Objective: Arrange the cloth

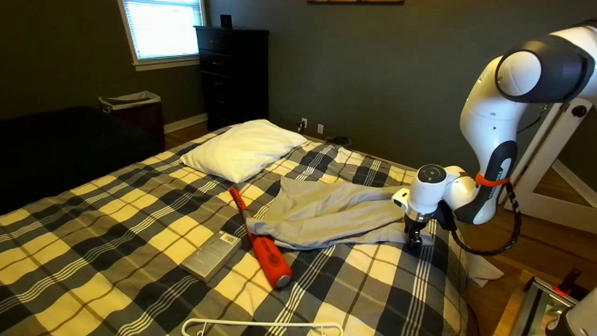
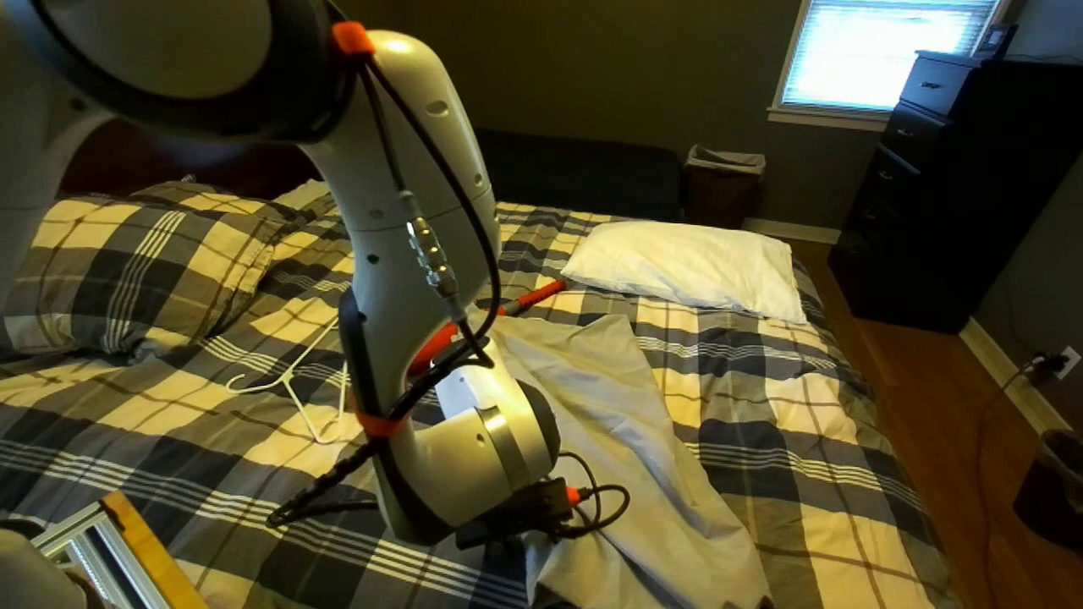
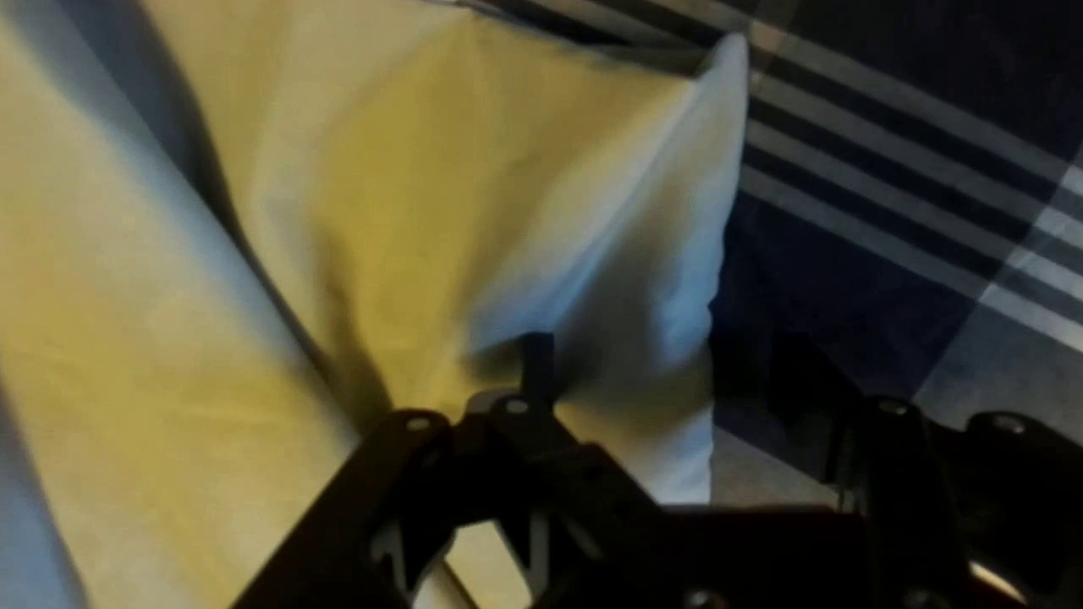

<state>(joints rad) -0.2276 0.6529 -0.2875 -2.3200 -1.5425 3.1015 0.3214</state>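
Across the plaid bedspread point(image 1: 116, 233), the grey cloth point(image 1: 336, 214) lies wrinkled near the white pillow point(image 1: 242, 149), one end lapping over the red bat point(image 1: 270, 259). Toward the cloth's opposite end, the tool point(image 3: 668, 364) points down, fingers point(image 3: 538, 364) spread, with the cloth's edge showing between them in the wrist view.

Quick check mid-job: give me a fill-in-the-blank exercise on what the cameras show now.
The gripper is ____ (open/shut).
In an exterior view, the cloth lies ____ (over/under) part of the red baseball bat.
The clothes hanger and the pillow are both coloured ____.
Missing words: open; over; white.
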